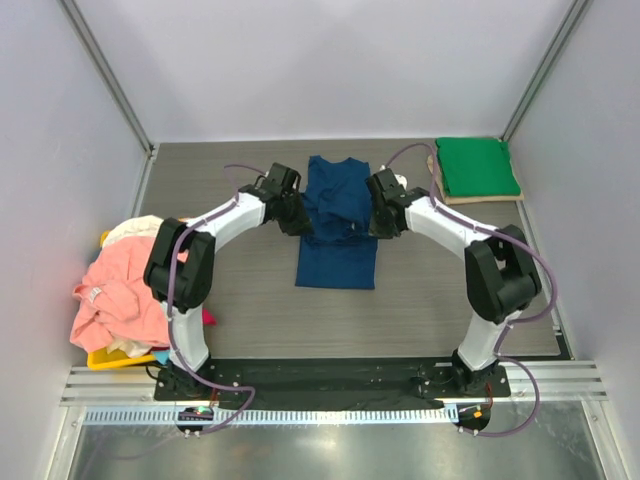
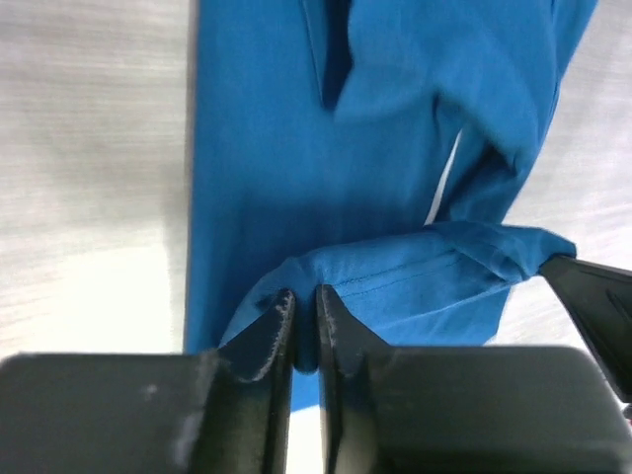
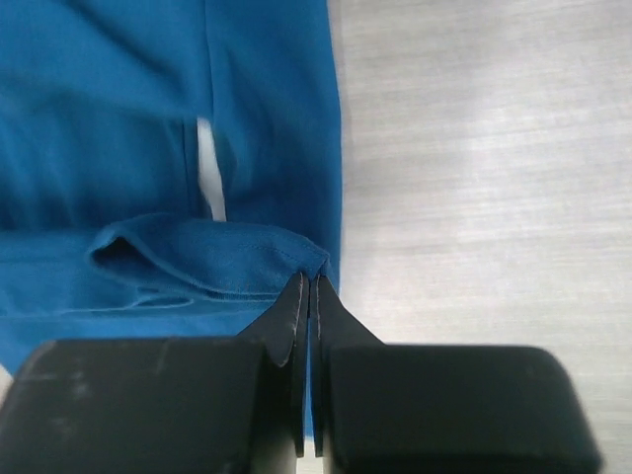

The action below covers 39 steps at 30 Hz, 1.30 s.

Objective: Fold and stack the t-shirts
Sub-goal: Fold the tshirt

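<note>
The navy blue t-shirt (image 1: 338, 262) lies lengthwise in the middle of the grey tabletop (image 1: 440, 300), its collar end toward the far wall and its sides already turned in to make a narrow strip. About halfway along it, a crosswise fold of the cloth is raised, with one arm at each side. The left jaws stand nearly together at the shirt's left edge, and a bunched fold (image 2: 395, 281) fills the narrow gap between them. The right jaws are pressed together on the hem corner of the same fold (image 3: 227, 257) at the shirt's right edge. In both wrist views a sliver of white shows between the layers of cloth. At the far right corner a green t-shirt (image 1: 478, 166) rests folded flat on a tan board (image 1: 480, 198). At the left edge, well apart from the others, salmon pink and cream t-shirts (image 1: 115, 295) lie heaped and unfolded over something yellow (image 1: 112, 358).
</note>
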{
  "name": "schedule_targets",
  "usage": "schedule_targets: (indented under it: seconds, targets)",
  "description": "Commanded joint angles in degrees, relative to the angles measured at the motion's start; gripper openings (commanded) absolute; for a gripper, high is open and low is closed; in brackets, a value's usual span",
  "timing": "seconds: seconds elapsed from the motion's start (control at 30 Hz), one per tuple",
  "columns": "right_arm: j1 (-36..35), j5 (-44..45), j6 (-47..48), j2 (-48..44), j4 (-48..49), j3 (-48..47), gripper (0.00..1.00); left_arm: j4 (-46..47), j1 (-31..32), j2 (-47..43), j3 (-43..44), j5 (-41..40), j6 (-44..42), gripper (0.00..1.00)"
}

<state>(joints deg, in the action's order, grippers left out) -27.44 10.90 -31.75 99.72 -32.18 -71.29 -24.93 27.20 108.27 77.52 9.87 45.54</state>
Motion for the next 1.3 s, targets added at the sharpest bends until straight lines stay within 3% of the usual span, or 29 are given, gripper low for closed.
schedule_targets:
  seconds: [0.0, 0.07, 0.1, 0.2, 0.27, 0.3, 0.37, 0.53, 0.6, 0.77, 0.97, 1.17, 1.2, 1.27]
  targets:
    - [2.6, -2.7, 2.7, 4.0, 1.9, -8.3, 0.12, -4.1, -2.7, 3.6, 7.7, 1.3, -0.5, 0.21]
    - [5.2, -5.8, 4.4, 7.0, 1.2, -13.1, 0.35, -7.0, -4.6, 7.5, 12.4, 2.7, -0.1, 0.31]
    - [5.9, -7.1, 4.8, 8.5, -0.1, -18.9, 0.59, -9.0, -5.4, 8.9, 17.2, 4.4, 0.2, 0.45]
    - [7.8, -6.0, 5.3, 12.7, -8.7, -29.4, 0.76, -14.3, -7.3, 13.6, 26.6, 11.0, -1.4, 0.61]
    - [7.8, -5.7, 5.3, 9.9, -9.0, -28.9, 0.79, -18.0, -7.4, 13.6, 28.5, 9.2, -3.1, 0.63]
    - [7.8, -6.2, 5.1, 7.8, -8.3, -25.2, 0.8, -17.7, -7.3, 10.2, 25.1, 7.6, -3.5, 0.63]
    - [7.7, -8.3, 3.9, 1.0, -5.9, -19.1, 0.8, -15.4, -7.3, 5.9, 18.8, 6.3, -3.4, 0.64]
    - [7.3, -15.4, -0.3, -13.1, 0.9, 6.5, 0.81, -4.4, -6.4, -10.2, -5.2, 7.4, -2.8, 0.63]
    - [6.5, -20.4, -2.6, -18.1, 4.8, 15.3, 0.81, 0.2, -5.1, -13.9, -10.8, 7.3, -2.5, 0.63]
    - [3.7, -24.8, -5.3, -21.1, 11.2, 25.0, 0.81, 10.3, -2.9, -21.4, -25.7, 8.9, -0.3, 0.64]
    - [3.2, -25.8, -5.4, -17.9, 16.7, 28.8, 0.77, 19.6, -0.8, -20.7, -31.9, 9.7, 2.1, 0.63]
    - [3.2, -27.5, -6.1, -12.6, 22.2, 31.0, 0.61, 23.3, 1.0, -18.1, -34.2, 9.6, 3.4, 0.61]
    - [3.2, -27.7, -6.2, -12.2, 22.6, 31.6, 0.48, 24.1, 1.2, -17.5, -34.5, 9.6, 3.7, 0.6]
    - [3.3, -27.8, -6.2, -11.8, 23.1, 32.1, 0.35, 24.6, 1.8, -17.0, -35.2, 9.0, 3.9, 0.59]
